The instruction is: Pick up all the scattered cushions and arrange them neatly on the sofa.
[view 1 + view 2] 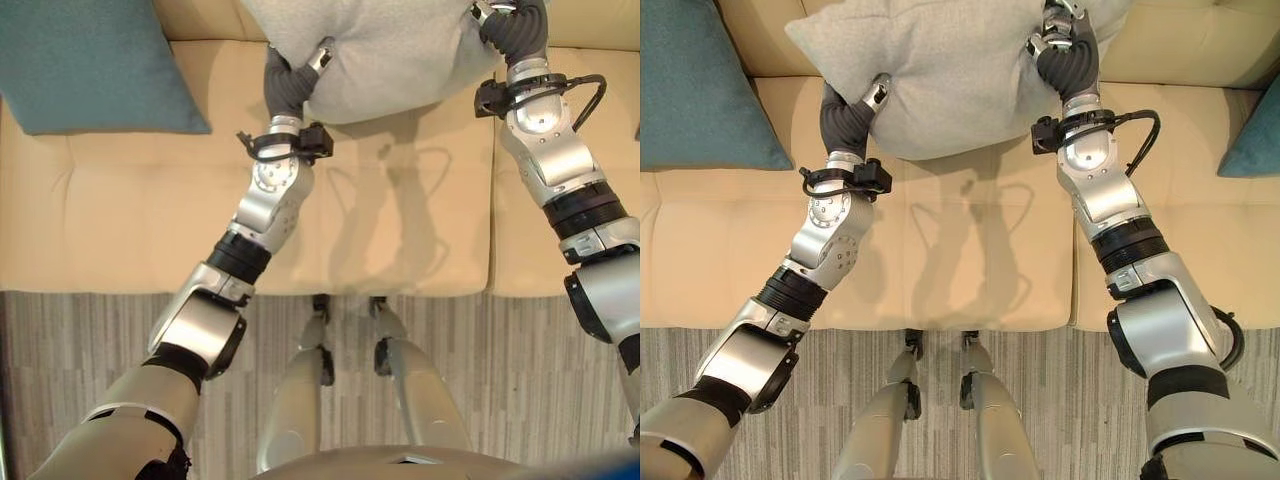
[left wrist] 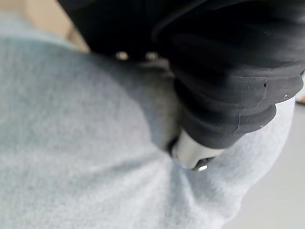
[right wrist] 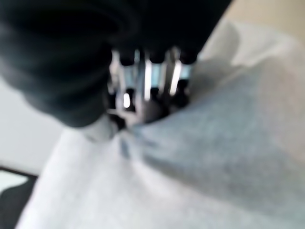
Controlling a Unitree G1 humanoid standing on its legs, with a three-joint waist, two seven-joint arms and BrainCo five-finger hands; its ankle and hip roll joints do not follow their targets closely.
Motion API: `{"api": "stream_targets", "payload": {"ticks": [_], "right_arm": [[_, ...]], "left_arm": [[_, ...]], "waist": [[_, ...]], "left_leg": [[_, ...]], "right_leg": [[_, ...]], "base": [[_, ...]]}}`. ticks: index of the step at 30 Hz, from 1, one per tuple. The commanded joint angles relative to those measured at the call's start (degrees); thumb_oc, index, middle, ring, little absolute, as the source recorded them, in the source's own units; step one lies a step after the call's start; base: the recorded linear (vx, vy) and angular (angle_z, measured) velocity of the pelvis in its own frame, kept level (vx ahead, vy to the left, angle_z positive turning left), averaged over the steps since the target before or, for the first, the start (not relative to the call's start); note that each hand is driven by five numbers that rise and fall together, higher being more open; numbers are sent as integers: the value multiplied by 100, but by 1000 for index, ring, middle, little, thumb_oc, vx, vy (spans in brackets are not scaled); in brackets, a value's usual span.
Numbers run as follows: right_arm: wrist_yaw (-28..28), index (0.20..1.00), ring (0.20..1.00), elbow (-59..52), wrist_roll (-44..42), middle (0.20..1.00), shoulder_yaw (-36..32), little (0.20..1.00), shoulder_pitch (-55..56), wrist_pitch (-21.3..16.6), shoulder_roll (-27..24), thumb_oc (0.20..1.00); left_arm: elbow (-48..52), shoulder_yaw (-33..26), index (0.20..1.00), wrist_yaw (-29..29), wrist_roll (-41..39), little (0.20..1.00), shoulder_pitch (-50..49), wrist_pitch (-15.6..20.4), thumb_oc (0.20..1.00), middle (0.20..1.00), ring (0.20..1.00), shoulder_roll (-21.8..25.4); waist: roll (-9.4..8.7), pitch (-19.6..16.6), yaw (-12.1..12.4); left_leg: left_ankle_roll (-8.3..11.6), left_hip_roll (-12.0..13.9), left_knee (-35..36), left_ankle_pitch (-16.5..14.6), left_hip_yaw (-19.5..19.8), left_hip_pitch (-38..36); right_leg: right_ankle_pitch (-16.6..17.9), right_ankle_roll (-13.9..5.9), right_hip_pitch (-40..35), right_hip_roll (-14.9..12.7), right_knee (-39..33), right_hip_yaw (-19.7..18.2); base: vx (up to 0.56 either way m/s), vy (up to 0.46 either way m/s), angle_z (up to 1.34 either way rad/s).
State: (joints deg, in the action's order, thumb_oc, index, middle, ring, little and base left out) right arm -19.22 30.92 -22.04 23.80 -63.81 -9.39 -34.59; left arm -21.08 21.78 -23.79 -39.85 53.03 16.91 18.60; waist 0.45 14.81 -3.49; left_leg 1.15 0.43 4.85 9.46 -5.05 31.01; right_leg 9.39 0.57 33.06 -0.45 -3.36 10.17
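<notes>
Above the cream sofa seat (image 1: 120, 230), a light grey fabric cushion (image 1: 950, 70) is held up between both hands, over the middle seat section & in front of the backrest.

Views compared: right eye view shows a teal cushion (image 1: 700, 90) leaning at the sofa's left end plus the edge of a second teal cushion (image 1: 1255, 135) at the right end. Left eye view shows the left teal one at fuller width, w/ its lower corner resting on the seat. L wrist view shows the left hand (image 2: 193, 152) pressed deep into the grey fabric, thumb tip visible in a fold. R wrist view shows silver fingers (image 3: 152, 81) of the right hand (image 1: 1065, 35) curled into a bunched ridge of the same cushion.

Hand pose: L arm reaches fwd from lower left, wrist bent up, hand gripping the cushion's lower-left edge, cloth pinched at the thumb. R arm extends further, hand clamped on the upper-right part, fingers closed on fabric.

Surroundings: sofa is tufted, w/ seams dividing the seat sections. Grey striped carpet (image 1: 100, 350) lies in front of it.
</notes>
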Motion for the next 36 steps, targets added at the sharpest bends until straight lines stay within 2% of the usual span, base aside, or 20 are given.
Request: {"api": "stream_targets", "payload": {"ticks": [1, 14, 20, 30, 36], "right_arm": [[88, 200, 200, -763, 269, 200, 109, 200, -46, -445, 410, 200], [132, 200, 200, -2245, 539, 200, -397, 200, 825, -454, 93, 200], [221, 200, 200, -2581, 708, 200, -494, 200, 1118, -364, -112, 200], [5, 200, 200, -2304, 965, 200, -501, 200, 918, -372, -152, 200], [-95, 200, 200, -2184, 941, 200, -447, 200, 727, -379, -98, 200]], "left_arm": [[445, 296, 200, 214, 300, 200, 909, 571, 200, 200, 200, -283], [1721, 201, 200, 228, 436, 200, 738, 592, 200, 200, 200, -309], [2051, 137, 200, 252, 488, 200, 472, 518, 200, 200, 200, -163], [1698, 45, 200, 73, 545, 200, 233, 516, 200, 200, 200, -124], [1346, 31, 200, 32, 483, 200, 149, 462, 200, 200, 200, -140]], "waist": [[-89, -182, -16], [-93, -402, -112], [-111, -411, -126], [-139, -322, -102], [-244, -323, -125]], "left_leg": [[529, 218, 15, 36, -270, -56], [479, 178, 15, -175, -361, -605], [442, 161, 15, -178, -386, -713], [436, 195, 15, -139, -366, -619], [438, 223, 15, -114, -352, -508]], "right_leg": [[289, -857, 4, -430, -164, 25], [163, -880, -514, -434, -164, -9], [169, -868, -616, -431, -164, -17], [197, -855, -485, -404, -164, 0], [217, -849, -372, -388, -164, -9]], "base": [[0, 0, 0], [3, 2, 0], [0, 0, 0], [-11, -3, 0], [0, 0, 0]]}}
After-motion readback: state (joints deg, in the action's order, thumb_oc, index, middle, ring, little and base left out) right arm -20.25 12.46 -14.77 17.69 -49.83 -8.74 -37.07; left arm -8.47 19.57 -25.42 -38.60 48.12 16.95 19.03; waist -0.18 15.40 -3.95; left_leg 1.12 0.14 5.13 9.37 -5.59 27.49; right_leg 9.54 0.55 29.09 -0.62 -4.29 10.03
